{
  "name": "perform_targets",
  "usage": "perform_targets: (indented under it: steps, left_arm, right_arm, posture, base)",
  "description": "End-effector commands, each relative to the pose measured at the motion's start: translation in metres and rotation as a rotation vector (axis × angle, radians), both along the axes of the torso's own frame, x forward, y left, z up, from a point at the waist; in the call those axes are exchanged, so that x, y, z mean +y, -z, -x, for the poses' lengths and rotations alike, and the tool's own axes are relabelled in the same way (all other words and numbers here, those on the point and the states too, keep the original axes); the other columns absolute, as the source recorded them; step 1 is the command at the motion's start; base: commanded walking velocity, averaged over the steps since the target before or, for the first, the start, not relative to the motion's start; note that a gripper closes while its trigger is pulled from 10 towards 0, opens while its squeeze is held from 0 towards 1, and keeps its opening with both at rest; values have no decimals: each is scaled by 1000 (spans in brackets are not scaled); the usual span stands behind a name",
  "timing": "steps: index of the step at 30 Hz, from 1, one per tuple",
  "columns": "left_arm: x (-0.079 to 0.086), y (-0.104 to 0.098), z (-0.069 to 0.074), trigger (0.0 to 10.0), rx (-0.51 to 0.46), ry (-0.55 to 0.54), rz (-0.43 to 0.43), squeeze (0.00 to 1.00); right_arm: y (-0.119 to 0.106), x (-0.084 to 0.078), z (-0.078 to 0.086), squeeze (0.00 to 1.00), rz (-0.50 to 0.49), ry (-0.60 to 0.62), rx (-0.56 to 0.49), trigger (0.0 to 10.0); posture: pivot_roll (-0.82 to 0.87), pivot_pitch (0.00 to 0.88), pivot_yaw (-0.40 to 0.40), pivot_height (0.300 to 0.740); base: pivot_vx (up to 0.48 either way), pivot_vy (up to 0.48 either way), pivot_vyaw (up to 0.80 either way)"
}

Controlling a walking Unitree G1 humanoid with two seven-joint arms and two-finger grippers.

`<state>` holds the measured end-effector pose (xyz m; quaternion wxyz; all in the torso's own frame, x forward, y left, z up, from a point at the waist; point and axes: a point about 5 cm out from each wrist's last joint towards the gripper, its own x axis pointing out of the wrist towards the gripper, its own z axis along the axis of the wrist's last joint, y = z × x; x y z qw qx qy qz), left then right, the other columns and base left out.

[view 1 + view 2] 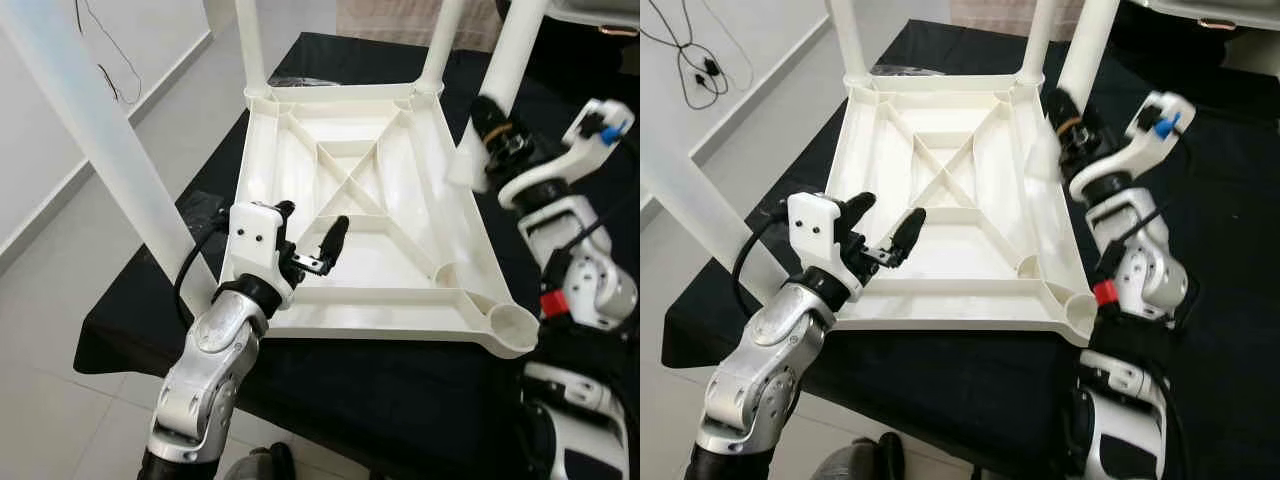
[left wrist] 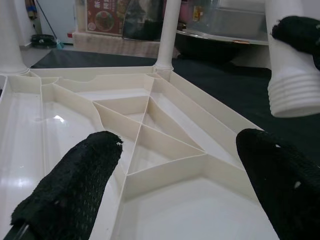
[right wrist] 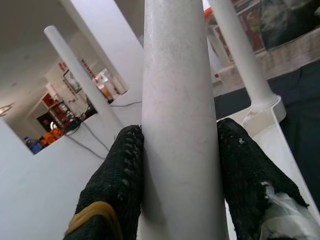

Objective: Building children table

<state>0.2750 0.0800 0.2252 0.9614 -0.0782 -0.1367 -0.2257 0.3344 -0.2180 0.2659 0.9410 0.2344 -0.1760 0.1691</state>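
the white tabletop (image 1: 370, 215) lies underside up on the black cloth (image 1: 140, 300), sockets exposed, so legs can go in from above; the right gripper (image 3: 180, 165) is clamped round a loose leg (image 1: 490, 100), held above the tabletop's right edge, probably bound for the empty corner socket (image 1: 512, 325); the left gripper (image 1: 885, 225), fingers apart, hovers over the tabletop's near half, perhaps to steady it; the left wrist view shows the leg's threaded end (image 2: 292, 90), which the right wrist view hides
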Motion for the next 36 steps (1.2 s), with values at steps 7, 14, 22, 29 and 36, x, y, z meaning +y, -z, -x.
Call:
perform_targets:
  steps: [7, 14, 22, 29, 36]
  left_arm:
    - [-8, -6, -1, 10000, 5, 114, 32, 0]
    - [-13, -4, 2, 10000, 16, 160, 50, 0]
    - [-20, 1, 8, 10000, 38, 196, 57, 0]
    - [-20, 1, 7, 10000, 43, 200, 59, 0]
    - [-19, -20, 4, 10000, 15, 229, 97, 0]
  right_arm:
    - [0, 7, 18, 0, 76, -69, -50, 10000]
    - [4, 14, 20, 0, 105, -78, -44, 10000]
    - [11, 38, 23, 0, 133, -153, -35, 10000]
    - [13, 45, 24, 0, 186, -180, -46, 10000]
    - [16, 44, 32, 0, 303, -218, -112, 10000]
  posture:
    - [-78, 174, 57, 740]
    - [-82, 171, 56, 740]
    - [-76, 155, 42, 740]
    - [-76, 157, 39, 740]
    - [-73, 171, 40, 740]
  base:
    - [0, 0, 0]
    - [0, -394, 0]
    - [0, -420, 0]
    - [0, 0, 0]
    - [0, 0, 0]
